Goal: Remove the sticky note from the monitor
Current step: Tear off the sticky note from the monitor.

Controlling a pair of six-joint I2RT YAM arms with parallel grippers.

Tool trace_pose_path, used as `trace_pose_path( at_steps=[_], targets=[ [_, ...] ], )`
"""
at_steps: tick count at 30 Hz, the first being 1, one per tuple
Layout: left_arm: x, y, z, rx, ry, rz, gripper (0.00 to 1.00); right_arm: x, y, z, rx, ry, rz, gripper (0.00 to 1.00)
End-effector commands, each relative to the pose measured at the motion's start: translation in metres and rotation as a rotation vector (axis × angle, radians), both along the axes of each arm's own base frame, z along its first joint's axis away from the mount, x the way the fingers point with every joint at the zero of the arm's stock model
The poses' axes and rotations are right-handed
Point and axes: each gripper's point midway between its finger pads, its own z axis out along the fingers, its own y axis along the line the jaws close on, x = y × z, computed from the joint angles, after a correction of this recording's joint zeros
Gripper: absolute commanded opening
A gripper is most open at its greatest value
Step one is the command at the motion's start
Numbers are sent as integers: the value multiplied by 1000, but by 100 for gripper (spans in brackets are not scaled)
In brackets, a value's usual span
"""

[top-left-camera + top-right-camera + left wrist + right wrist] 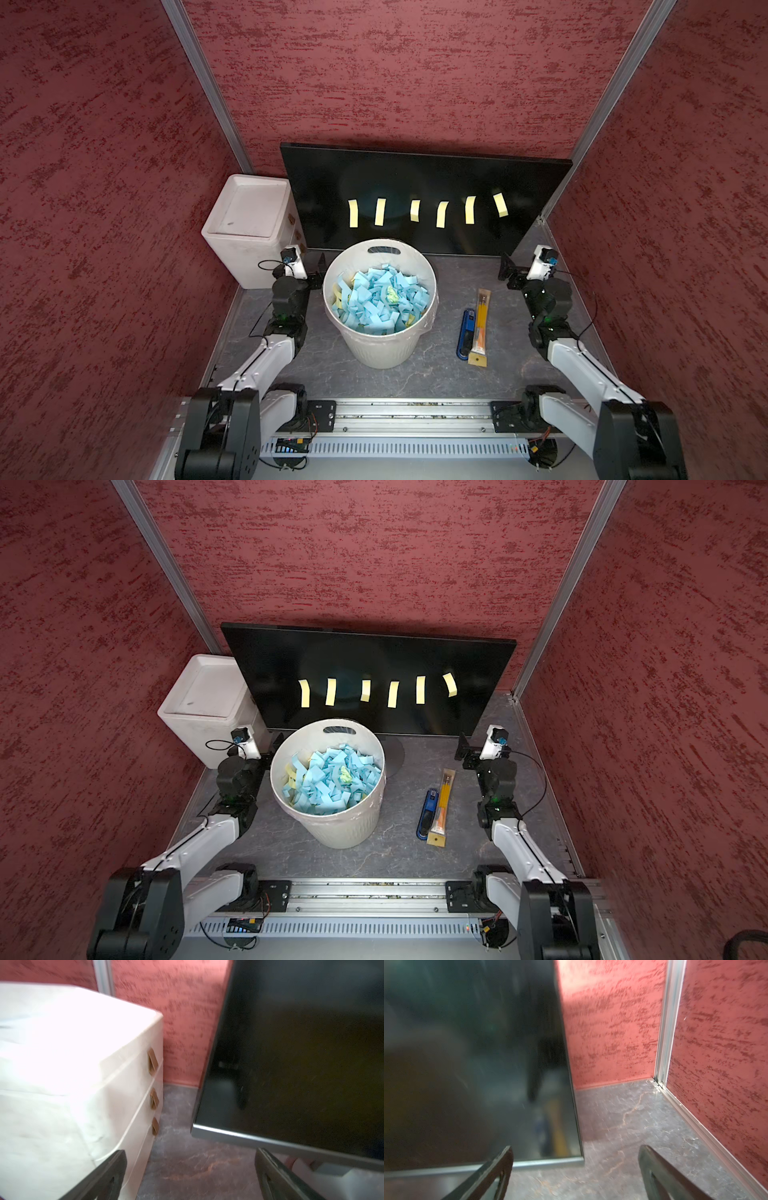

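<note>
The monitor leans against the back wall with its dark face toward me. Several yellow sticky notes run in a row across its lower half, from the leftmost sticky note to the tilted rightmost one. My left gripper is open and empty, low by the monitor's left bottom corner. My right gripper is open and empty near the monitor's right bottom corner. No sticky note shows in either wrist view.
A white round bin full of blue and yellow paper scraps stands in front of the monitor's middle. A white drawer box sits at the back left. A pack of pencils and a blue item lie to the right of the bin.
</note>
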Motion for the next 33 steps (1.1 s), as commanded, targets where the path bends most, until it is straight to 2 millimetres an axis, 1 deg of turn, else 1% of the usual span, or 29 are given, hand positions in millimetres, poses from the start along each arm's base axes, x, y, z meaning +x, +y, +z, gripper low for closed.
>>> trace_pose_path(
  at_steps=[1, 3, 4, 5, 7, 9, 12, 15, 18, 19, 21, 25, 28, 30, 33],
  targets=[
    [-19, 20, -7, -132, 68, 127, 100, -15, -9, -30, 243, 206, -91, 98],
    [-31, 19, 7, -215, 36, 115, 100, -21, 1, -28, 272, 251, -44, 98],
    [-39, 22, 8, -275, 43, 137, 100, -25, 8, -24, 292, 263, -7, 98],
    [-46, 25, 10, -361, 35, 153, 100, -27, 10, -23, 302, 273, 3, 99],
    [-56, 20, 16, -467, 28, 115, 100, -34, 15, -17, 339, 280, 28, 99],
    [-61, 7, 33, -529, 3, 11, 100, -40, 24, -9, 364, 267, 77, 99],
    [-67, -8, 59, -588, -6, -107, 100, -51, 38, 10, 386, 231, 168, 98],
    [-72, -19, 75, -614, 23, -165, 100, -68, 49, 39, 409, 169, 241, 98],
    [-76, -27, 80, -632, 50, -205, 100, -79, 54, 60, 417, 128, 277, 98],
    [-77, -30, 82, -639, 53, -223, 100, -85, 56, 72, 422, 107, 294, 98],
    [-80, -35, 88, -642, 49, -256, 100, -93, 58, 88, 429, 83, 313, 98],
    [-83, -40, 94, -651, 45, -286, 100, -103, 61, 115, 442, 49, 337, 98],
    [-85, -42, 96, -661, 46, -298, 100, -104, 64, 134, 461, 13, 359, 98],
    [-86, -42, 96, -669, 45, -299, 100, -103, 69, 148, 478, 0, 398, 98],
    [-86, -43, 97, -674, 45, -300, 100, -95, 80, 169, 522, 3, 476, 97]
  ],
)
